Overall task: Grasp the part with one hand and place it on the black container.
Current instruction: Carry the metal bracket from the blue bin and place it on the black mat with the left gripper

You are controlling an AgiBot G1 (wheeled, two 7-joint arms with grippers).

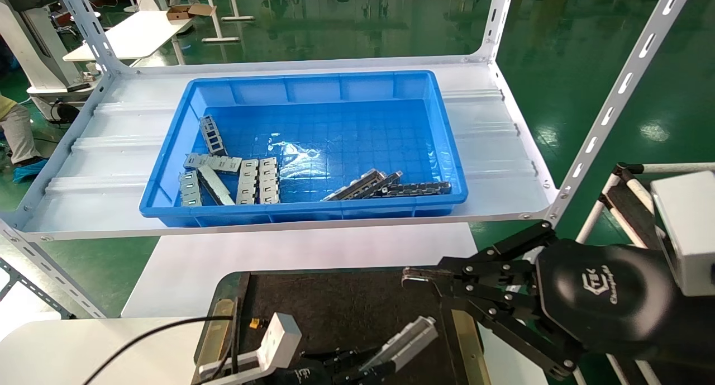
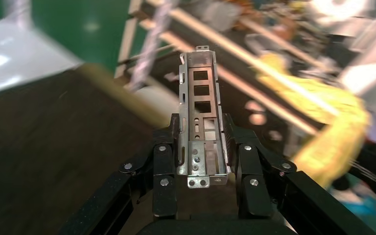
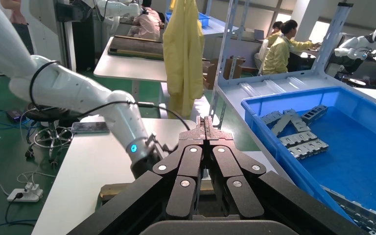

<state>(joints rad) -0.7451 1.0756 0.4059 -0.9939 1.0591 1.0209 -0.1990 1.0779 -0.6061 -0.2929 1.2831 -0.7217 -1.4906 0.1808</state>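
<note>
On a green-floored workshop's white table, the flat black felt tray lies under the left gripper, clamped on the silver slotted channel bar. The right gripper, marked "CTEK", is closed, empty.

— Where's everything sitting?
— The bin rests on the shelf, with slotted plates in its near-left corner. The black container lies on the bench, nearer the robot.
— And the part?
— Over the container, in the left tool; the right tool is over its far-right corner.
</note>
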